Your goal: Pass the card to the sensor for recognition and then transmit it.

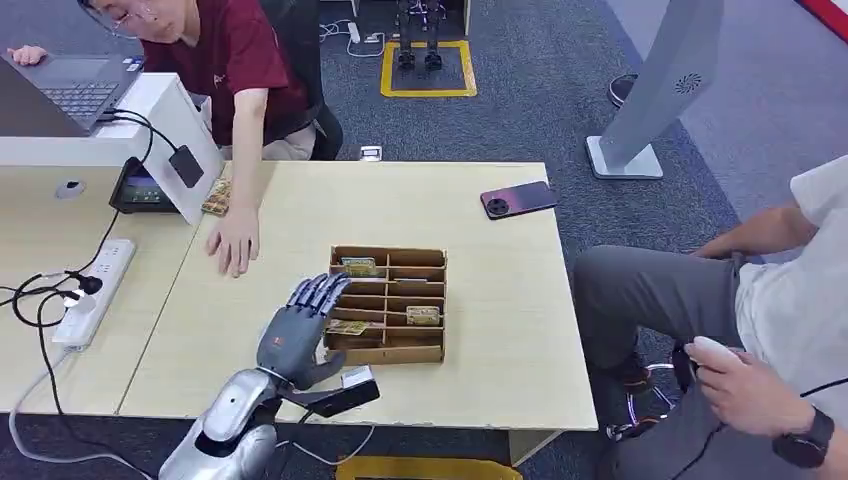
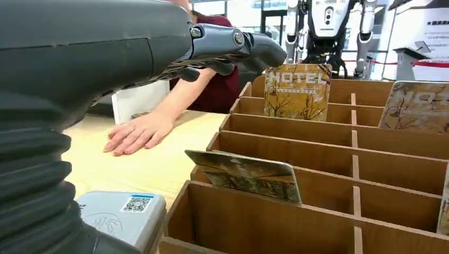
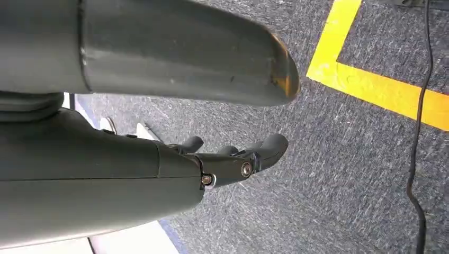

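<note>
Wood table (image 1: 480, 390) w/ divided card box (image 1: 388, 305), phone (image 1: 517, 199), grey reader (image 1: 358, 377), person's hand (image 1: 235, 240).

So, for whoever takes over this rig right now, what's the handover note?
Left hand: fingers apart, holding nothing, reaching over the wooden card box's near-left corner.
Right hand: hangs over the carpet, holding nothing.
Cards: one tilted in the slot by the left hand, others upright further in.
Sensor: on the table beside the box.
Done: nothing yet.
Left: grasp card, present to sensor, pass on.
</note>
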Tool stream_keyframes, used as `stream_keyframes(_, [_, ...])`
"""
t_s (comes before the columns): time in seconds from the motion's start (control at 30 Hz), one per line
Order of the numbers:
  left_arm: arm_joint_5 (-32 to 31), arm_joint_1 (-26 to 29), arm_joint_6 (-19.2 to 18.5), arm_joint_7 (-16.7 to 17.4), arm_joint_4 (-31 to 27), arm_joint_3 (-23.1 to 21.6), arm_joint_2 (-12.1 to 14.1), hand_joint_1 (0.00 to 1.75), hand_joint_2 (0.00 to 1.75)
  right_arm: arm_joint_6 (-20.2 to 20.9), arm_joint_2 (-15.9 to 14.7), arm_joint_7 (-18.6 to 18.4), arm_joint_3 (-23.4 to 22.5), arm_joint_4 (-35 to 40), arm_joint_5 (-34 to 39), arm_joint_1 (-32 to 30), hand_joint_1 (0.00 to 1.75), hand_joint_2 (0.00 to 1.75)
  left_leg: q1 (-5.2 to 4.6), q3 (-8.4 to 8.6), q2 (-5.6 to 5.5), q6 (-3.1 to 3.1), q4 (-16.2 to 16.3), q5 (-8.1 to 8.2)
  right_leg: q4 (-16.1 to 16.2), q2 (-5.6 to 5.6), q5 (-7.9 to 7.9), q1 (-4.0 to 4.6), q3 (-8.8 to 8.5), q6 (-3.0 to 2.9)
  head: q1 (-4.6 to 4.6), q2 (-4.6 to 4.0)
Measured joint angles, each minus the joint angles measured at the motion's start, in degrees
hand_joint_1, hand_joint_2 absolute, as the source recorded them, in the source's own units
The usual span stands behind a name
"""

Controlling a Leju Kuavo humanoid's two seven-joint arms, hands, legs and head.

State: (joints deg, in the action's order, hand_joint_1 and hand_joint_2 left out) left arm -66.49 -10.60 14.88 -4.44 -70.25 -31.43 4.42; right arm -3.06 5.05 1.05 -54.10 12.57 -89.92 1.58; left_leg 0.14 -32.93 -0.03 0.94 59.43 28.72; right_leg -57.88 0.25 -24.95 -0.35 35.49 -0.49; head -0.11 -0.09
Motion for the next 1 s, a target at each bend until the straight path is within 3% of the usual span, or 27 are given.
stream_keyframes(0.27, [1.6, 0.0, -0.6, -1.7, 0.7, 0.0, 0.0, 0.0, 1.75, 0.0, 0.0, 0.0, 0.0, 0.0, 0.0, 0.0, 0.0, 0.0, 0.0, 0.0, 0.0, 0.0, 0.0, 0.0, 0.0, 0.0, 0.0, 0.0, 0.0, 0.0, -0.02, 0.02])
stream_keyframes(0.53, [7.8, 0.1, -4.1, -6.0, -0.5, 0.0, 0.0, 0.0, 1.75, 0.1, 0.0, -0.2, 0.0, 0.0, 0.0, 0.0, 0.0, 0.0, 0.0, -0.01, 0.0, 0.0, 0.0, 0.0, 0.0, 0.0, 0.0, 0.0, 0.0, 0.0, 0.0, 0.0])
stream_keyframes(1.0, [6.3, 0.2, -4.2, -5.5, -1.5, -0.1, 0.1, 0.0, 1.75, 0.1, 0.0, -0.1, 0.0, 0.0, 0.0, 0.0, 0.0, 0.0, 0.0, -0.01, 0.0, 0.0, 0.0, 0.0, 0.0, 0.0, 0.0, 0.0, 0.0, 0.0, 0.0, 0.02])
